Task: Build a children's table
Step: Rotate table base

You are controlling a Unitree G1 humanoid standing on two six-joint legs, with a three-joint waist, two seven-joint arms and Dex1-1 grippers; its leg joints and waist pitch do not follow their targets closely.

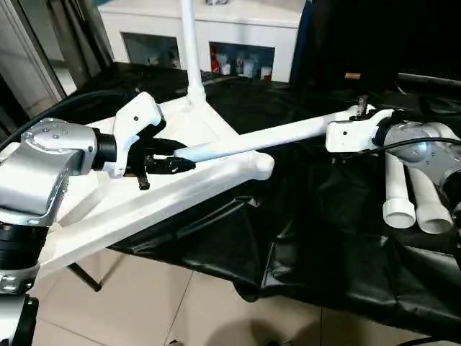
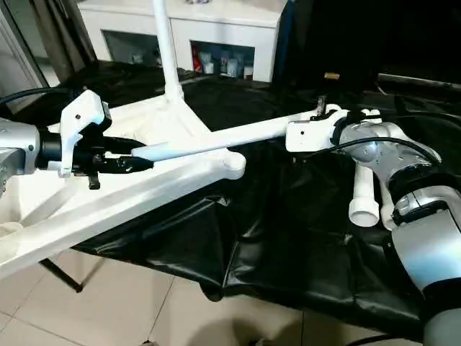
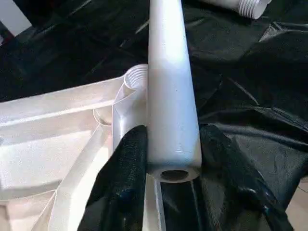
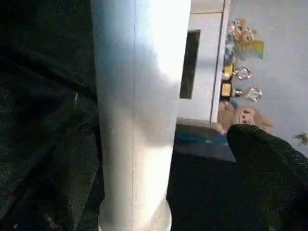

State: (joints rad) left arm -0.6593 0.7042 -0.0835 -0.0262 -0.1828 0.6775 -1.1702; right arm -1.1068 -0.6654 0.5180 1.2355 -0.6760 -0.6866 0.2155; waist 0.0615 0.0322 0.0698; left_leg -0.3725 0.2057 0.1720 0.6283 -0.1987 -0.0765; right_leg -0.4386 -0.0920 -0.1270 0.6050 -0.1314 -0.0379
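Observation:
The white tabletop [image 1: 144, 205] lies underside up on a black-covered surface, and one leg [image 1: 189, 43] stands upright in its far corner. A second long white leg [image 1: 274, 137] hangs level above the near corner socket [image 1: 261, 166]. My left gripper [image 1: 173, 160] is shut on its narrow end, with black fingers [image 3: 127, 163] on both sides of the tube [image 3: 171, 96]. My right gripper [image 1: 360, 114] is at the thick end and stands open. In the right wrist view one black finger [image 4: 264, 163] stands apart from the leg [image 4: 134, 96].
Two more white legs [image 1: 414, 202] lie side by side on the black sheet under my right forearm. A white cabinet [image 1: 238, 36] with small items stands behind the work. The black sheet hangs over the near edge onto a tiled floor [image 1: 180, 303].

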